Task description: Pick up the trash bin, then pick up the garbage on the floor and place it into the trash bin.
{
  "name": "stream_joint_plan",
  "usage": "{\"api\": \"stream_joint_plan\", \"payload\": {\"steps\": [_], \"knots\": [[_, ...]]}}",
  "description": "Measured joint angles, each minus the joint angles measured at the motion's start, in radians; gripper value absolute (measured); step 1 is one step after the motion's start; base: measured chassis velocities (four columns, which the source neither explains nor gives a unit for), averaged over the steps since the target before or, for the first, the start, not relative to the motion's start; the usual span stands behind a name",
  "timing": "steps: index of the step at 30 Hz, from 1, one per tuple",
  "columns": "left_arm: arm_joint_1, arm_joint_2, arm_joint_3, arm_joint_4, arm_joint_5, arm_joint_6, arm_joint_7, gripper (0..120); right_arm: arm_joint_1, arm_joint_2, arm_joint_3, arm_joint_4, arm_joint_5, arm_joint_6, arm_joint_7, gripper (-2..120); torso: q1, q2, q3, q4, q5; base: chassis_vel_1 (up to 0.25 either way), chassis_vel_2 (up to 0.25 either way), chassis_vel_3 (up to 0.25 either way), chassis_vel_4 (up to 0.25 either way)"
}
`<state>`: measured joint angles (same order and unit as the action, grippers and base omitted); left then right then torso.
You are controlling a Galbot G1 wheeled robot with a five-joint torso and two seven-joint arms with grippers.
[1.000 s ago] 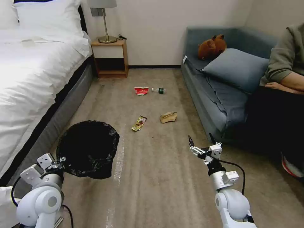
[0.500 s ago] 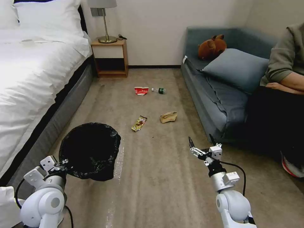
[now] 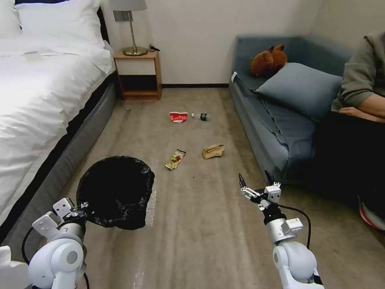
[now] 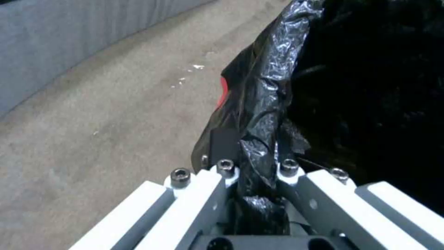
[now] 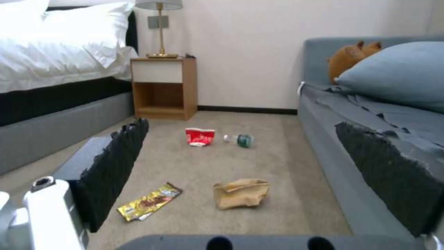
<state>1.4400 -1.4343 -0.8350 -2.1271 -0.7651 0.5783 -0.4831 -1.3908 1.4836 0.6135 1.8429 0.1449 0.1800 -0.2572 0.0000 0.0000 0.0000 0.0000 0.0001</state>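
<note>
Trash bin (image 3: 115, 192), lined with a crinkled glossy black bag, hung at about eight o'clock in the head view, its rim pinched by the left end effector (image 3: 78, 208), whose fingers (image 4: 225, 146) were closed on a fold of the liner and the rim beneath. It looked light and empty, but the slick film could slide, so the rim seemed the soundest place to hold. The right end effector (image 3: 253, 181) hovered at about five o'clock with its jaws spread wide and nothing between them. Ahead on the floor (image 3: 200, 224) lay the garbage: a brown-gold snack wrapper (image 3: 175, 159) nearest, a crumpled tan paper bag (image 3: 213, 151) just right of it, and farther toward twelve o'clock a crushed red-and-white paper cup (image 3: 178, 117) beside a small clear bottle (image 3: 201, 117) with a green label. All four seemed light; the wrapper lay flat and thin and would probably need a pinch at a raised edge, the bag and cup would crumple under a grip, and the round bottle might roll. The floor was short tan carpet, flat and open, running between a white bed (image 3: 40, 92) at nine o'clock and a blue-grey sofa (image 3: 280, 120) at two o'clock, with a wooden nightstand (image 3: 138, 74) against the far wall.
</note>
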Motion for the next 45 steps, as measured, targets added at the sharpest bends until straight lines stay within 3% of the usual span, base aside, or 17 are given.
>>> {"api": "stream_joint_plan", "payload": {"steps": [23, 45], "knots": [[-0.023, 0.002, 0.004, 0.025, 0.029, -0.011, 0.018, 1, 0.021, -0.001, -0.003, -0.011, 0.008, -0.014, 0.003, 100, 0.000, 0.000, 0.000, 0.0000, -0.0001, -0.087, 0.087, 0.086, -0.090], [-0.003, -0.010, 0.022, 0.009, 0.075, -0.033, 0.024, 1, 0.007, -0.005, -0.003, -0.012, 0.016, -0.010, 0.008, 100, 0.000, 0.000, 0.000, 0.0001, 0.0000, -0.085, 0.085, 0.084, -0.091]]}}
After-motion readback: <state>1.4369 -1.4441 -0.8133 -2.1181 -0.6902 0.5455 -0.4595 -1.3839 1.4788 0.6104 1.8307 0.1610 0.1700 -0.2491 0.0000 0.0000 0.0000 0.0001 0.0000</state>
